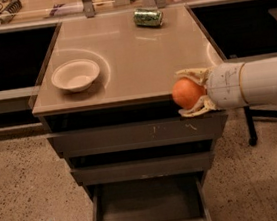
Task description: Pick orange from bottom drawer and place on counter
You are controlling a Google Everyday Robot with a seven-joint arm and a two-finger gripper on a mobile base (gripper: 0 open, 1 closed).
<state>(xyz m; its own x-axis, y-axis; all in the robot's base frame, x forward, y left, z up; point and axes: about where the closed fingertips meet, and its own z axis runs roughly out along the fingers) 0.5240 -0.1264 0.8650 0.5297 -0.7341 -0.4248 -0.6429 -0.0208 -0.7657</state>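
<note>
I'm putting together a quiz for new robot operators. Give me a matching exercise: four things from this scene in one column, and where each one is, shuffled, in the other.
1. orange
2. white bowl
3. green soda can
4. bottom drawer

A. on its side near the far edge of the counter
B. pulled open, lowest of all
C. in the gripper, at the counter's front right edge
D. upright on the counter's left part

Pairs: 1-C, 2-D, 3-A, 4-B

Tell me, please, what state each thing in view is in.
Orange: held at the counter's front edge.
Gripper: shut on the orange, at the counter's front right.
Bottom drawer: pulled open, floor bare.
White bowl: upright, empty, on the counter.
Green can: lying on its side, at the back.
</note>
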